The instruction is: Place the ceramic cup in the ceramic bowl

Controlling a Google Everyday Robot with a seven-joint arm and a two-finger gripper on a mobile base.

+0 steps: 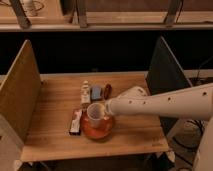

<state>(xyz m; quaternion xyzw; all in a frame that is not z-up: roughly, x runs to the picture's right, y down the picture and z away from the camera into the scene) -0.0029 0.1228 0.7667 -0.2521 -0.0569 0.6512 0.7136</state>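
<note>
The ceramic cup (95, 113) is a small pale cup with its open mouth up, sitting over the middle of the ceramic bowl (98, 130), a glossy orange-red dish near the table's front edge. Whether the cup rests on the bowl's floor or hangs just above it, I cannot tell. My gripper (106, 109) comes in from the right at the end of a white arm and is right against the cup's right side.
Behind the bowl lie a small blue block (96, 92), a dark red object (107, 91) and a pale bottle-like item (85, 92). A flat packet (76, 121) lies left of the bowl. Upright panels flank the wooden table (50, 105) on both sides.
</note>
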